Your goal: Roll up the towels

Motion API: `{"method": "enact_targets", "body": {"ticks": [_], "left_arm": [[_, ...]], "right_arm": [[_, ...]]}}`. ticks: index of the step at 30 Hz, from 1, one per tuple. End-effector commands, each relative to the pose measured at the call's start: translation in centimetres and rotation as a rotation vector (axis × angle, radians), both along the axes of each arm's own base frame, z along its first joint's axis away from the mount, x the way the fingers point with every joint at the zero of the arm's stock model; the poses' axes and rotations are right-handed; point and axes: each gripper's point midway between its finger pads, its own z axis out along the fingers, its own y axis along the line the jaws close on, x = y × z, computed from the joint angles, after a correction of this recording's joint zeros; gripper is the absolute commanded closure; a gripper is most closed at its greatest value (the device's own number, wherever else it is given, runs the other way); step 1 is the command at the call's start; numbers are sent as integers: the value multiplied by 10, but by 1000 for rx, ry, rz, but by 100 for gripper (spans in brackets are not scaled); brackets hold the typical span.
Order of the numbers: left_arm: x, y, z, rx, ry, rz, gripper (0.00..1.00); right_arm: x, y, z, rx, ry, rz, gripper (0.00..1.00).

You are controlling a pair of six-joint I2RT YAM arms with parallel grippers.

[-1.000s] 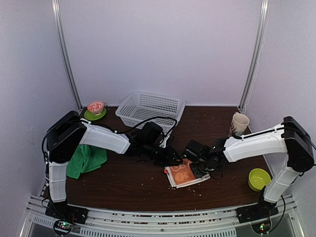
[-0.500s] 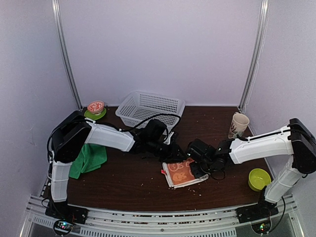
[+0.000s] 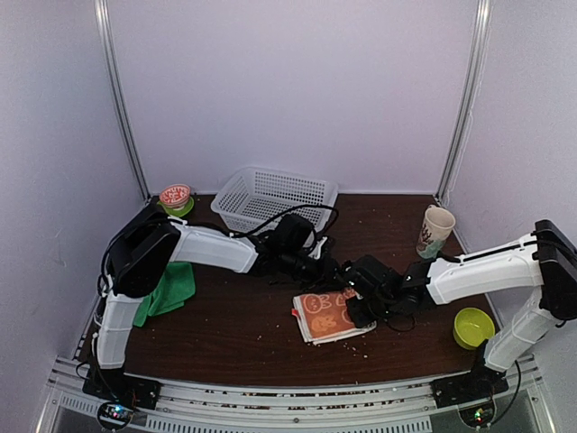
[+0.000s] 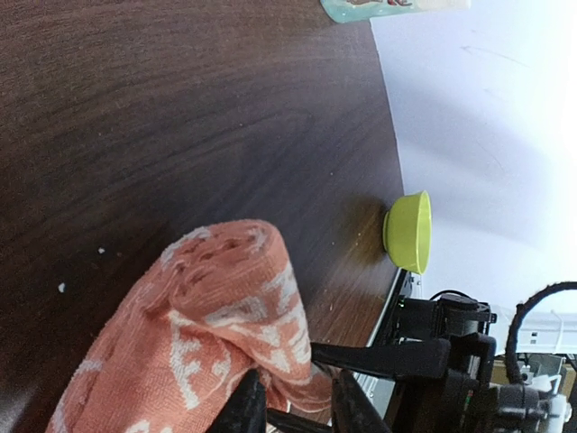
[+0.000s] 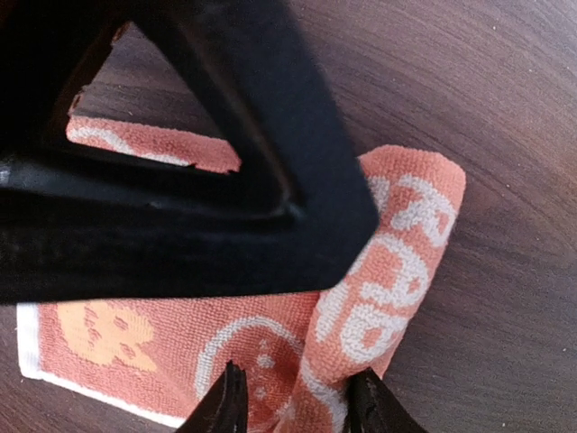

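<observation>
**Progress.** Rolling is under way on one towel only. The orange towel [image 3: 326,316] lies near the middle of the table [image 3: 225,338], between the two arms. Its right edge is turned over into a short, loose roll; the left part lies flat, with the printed face up. The left wrist view shows the roll's open end as a few slack turns, not a tight coil.

The left pincer [image 4: 297,401] has its fingers drawn close on a fold of the orange towel at that end. The right pincer [image 5: 293,401] grips the same rolled edge, with cloth pinched between its fingers. Both grips are judged from the wrist views.

The green towel [image 3: 168,290] lies crumpled at the left edge of the table, beside the left arm's base. It is unrolled, and neither pincer is on it.

I judge the task less than half done — the orange roll is to be finished and the green towel is not yet begun.

**Containers.**
- White mesh basket [image 3: 230,200], at the back: nothing visible inside.
- Paper cup [image 3: 437,229], back right, upright: interior hidden.
- Lime bowl [image 3: 472,338], near right: appears to hold nothing.
- Small red-patterned bowl [image 3: 175,194] on a green saucer [image 3: 171,214], back left — contents too small to tell.
</observation>
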Motion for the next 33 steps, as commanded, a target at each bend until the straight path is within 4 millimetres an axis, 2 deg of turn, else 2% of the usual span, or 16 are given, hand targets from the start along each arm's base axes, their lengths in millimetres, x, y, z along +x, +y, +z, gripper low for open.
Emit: {"method": "enact_targets", "body": {"ticks": [1,9,15,19,23,28,33], "left_arm": [[3,-10,4,-36,3,-19,73],[2,-19,2,-70,26,-44,73],[-1,-19,-12,-55,63,-52,74],[0,-21,-11,-72,63,-49,74],[2,-14,-27,-1,72,-28,82],[3,1,-54,72,117,8,99],[9,12,-71,121,135,43,100]], "right_arm": [[-3,11,3,52,-8,49,61],[-4,14,-3,48,0,74,61],[-5,18,-5,52,9,93,61],[-6,21,-7,56,16,107,61],[-5,21,-3,59,11,101,60],[-7,26,10,88,13,115,56],[-7,25,16,95,17,106,50]]}}
